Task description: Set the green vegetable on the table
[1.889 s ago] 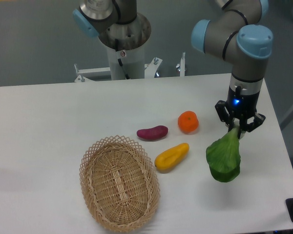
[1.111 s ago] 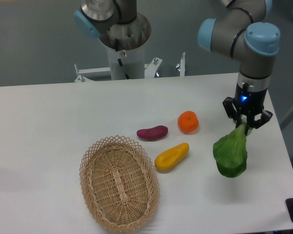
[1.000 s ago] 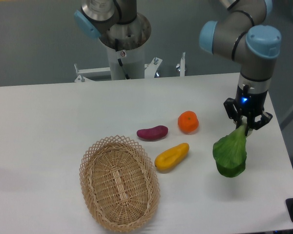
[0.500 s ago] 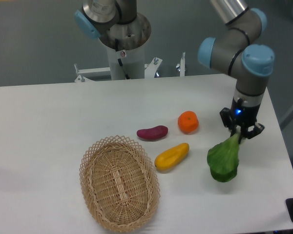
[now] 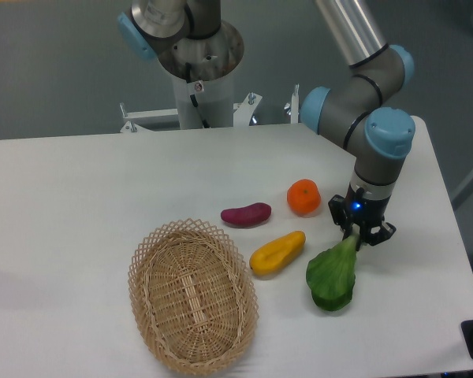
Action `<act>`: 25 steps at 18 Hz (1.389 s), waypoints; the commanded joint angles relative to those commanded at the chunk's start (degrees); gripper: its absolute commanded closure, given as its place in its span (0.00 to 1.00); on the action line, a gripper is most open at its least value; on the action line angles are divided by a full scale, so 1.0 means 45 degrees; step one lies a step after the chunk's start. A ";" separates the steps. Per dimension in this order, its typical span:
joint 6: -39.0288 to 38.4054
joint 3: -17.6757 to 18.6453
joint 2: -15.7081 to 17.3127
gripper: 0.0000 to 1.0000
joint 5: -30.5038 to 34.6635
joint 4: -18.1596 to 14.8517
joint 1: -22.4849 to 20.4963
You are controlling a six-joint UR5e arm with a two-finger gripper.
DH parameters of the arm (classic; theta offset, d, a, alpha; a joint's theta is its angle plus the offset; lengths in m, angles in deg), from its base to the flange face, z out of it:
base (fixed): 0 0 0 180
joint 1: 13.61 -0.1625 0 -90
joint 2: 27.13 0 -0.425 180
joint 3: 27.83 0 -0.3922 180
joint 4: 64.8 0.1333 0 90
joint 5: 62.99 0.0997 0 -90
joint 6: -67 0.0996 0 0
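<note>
The green vegetable [image 5: 333, 278] is a toy bok choy with a broad dark green leaf and a pale stem. My gripper [image 5: 359, 234] is shut on its stem end. The leaf hangs down to the left, low over the white table [image 5: 79, 189], right of the yellow vegetable [image 5: 277, 253]. I cannot tell whether the leaf tip touches the table.
A woven wicker basket [image 5: 192, 294] stands at the front left of the middle. A purple vegetable [image 5: 246, 213] and an orange fruit [image 5: 304, 197] lie behind the yellow one. The table's right edge is close to the arm.
The gripper has moved left and down with the green vegetable in it, from near the right edge toward the yellow vegetable. The leaf hangs lower over the table now.
</note>
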 joint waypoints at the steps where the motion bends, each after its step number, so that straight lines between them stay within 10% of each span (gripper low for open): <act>1: -0.0019 -0.0059 0.0039 0.00 0.0000 0.0000 -0.0019; 13: -0.0371 -0.2166 0.1346 0.00 0.1477 -0.0467 -0.0137; 25: 0.4138 -0.3126 0.3006 0.00 0.2463 -0.5232 -0.1893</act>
